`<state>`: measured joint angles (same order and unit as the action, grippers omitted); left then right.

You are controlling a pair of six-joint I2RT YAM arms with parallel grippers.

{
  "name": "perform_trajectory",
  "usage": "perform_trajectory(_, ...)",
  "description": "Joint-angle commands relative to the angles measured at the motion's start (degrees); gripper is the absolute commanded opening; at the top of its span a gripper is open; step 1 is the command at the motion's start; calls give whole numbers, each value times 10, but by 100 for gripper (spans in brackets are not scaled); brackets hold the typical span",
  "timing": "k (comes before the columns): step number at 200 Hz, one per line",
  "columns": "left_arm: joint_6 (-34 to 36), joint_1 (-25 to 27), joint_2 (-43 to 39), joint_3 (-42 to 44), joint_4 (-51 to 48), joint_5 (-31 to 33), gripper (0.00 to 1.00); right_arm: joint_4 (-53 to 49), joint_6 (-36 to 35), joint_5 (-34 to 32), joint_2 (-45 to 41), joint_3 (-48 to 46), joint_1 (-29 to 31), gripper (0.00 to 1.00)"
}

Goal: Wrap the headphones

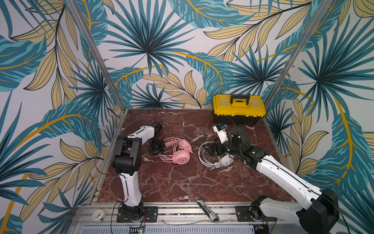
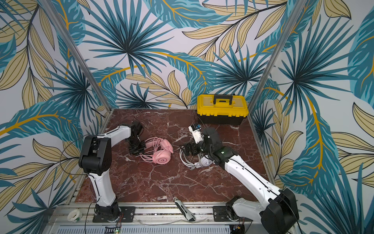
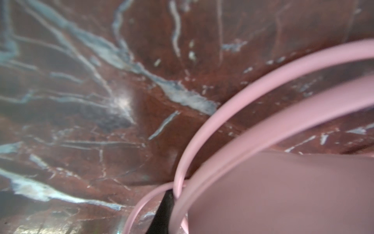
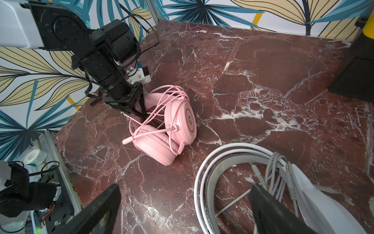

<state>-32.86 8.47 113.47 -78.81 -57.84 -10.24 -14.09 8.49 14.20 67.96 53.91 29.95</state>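
1. At the headband (image 4: 151, 98) of the pink headset (image 1: 182, 159), my left gripper (image 4: 142, 115) is pinched shut on a strand of the pink cable (image 4: 162, 95). I judge the pinch must not slip.
2. I should lead that strand around the headband, keeping it taut and clear of the boom mic (image 4: 145, 135).
3. Right of the pink headset in both top views, well apart, my right gripper (image 4: 185, 187) hangs wide open and empty over the white headset (image 1: 224, 161) on the marble tabletop (image 1: 182, 182).

Pink headphones (image 1: 182, 156): circled mark on earcup, reads like a stylised "G". No other legible txt.
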Motion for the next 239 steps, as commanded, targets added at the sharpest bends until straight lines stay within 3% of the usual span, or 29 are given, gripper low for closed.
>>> perform_trajectory(1, -1, 7, 21, -10, 37, -15, 24, -13, -10, -8, 2, -15, 2, 100)
perform_trajectory(55, -5, 10, 20, -12, 37, -20, 29, -12, -10, -9, -1, -18, 2, 100)
perform_trajectory(134, -6, 10, -31, -29, 13, -15, 53, -20, -21, -31, -9, -10, 2, 100)
perform_trajectory(167, 1, 10, -57, -62, -20, -10, 69, -27, -28, -38, -11, -2, 2, 100)
perform_trajectory(209, 17, 10, -102, -105, -61, 15, 88, -45, -48, -58, -7, 19, 2, 100)
perform_trajectory(239, 32, 19, -156, -144, -63, 70, 92, -69, -81, -93, -10, 42, 2, 100)
